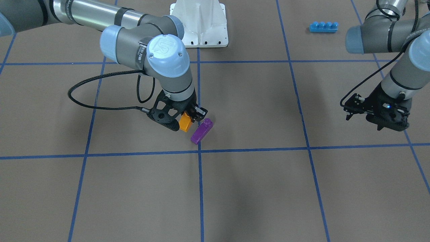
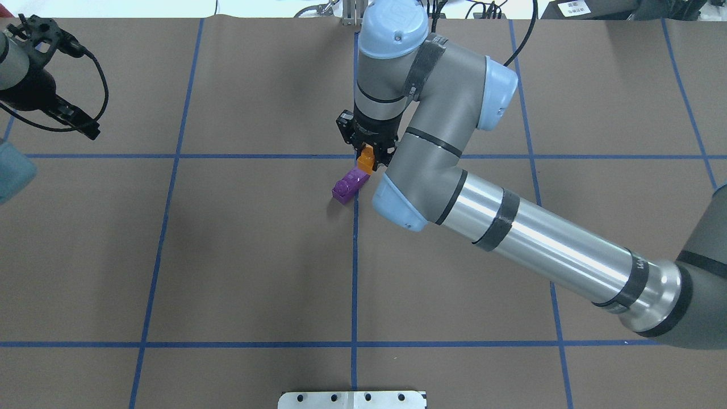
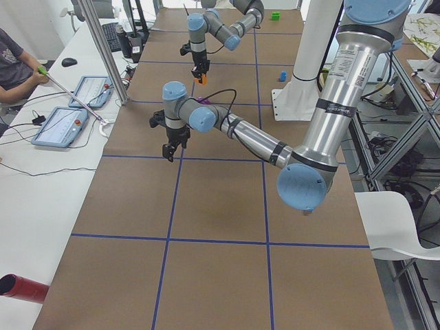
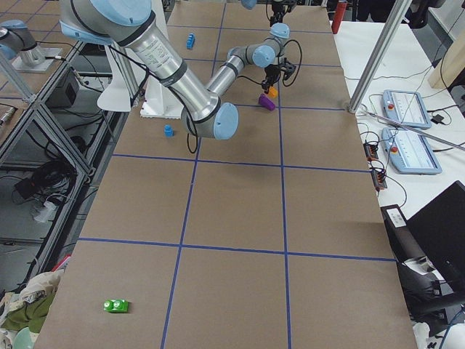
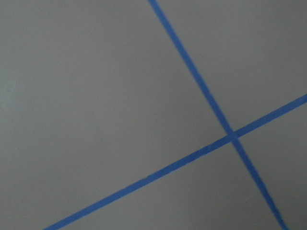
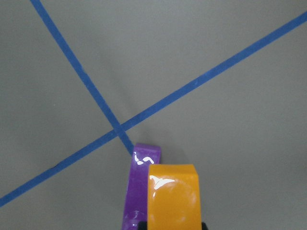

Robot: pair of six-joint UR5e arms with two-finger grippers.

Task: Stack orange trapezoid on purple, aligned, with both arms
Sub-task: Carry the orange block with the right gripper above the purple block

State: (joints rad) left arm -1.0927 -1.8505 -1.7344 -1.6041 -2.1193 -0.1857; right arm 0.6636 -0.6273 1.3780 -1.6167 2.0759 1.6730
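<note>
The right hand [image 1: 185,118] is clamped shut on the orange trapezoid [image 1: 184,122], just left of centre in the front view. The block is pinched by its sides, probably so the underside is left free to be pressed onto a stud. The purple [image 1: 201,131] is lying on the bench [image 1: 255,188] right next to it, slanted across the tape cross in the middle of the frame. In the right wrist view the orange block is seen at the bottom edge, with the purple tucked just beside and partly behind it. So the approach isn't lined up yet and the stack isn't made. Whether the two are touching can't be told.

The left hand [image 1: 364,121] hangs over bare bench at the far right of the front view, well apart from both blocks. It looks open and nothing is held in it. It's likely there to steady the purple later, since both arms are called for. A long blue brick [image 1: 323,27] sits at the upper right, not needed here.
</note>
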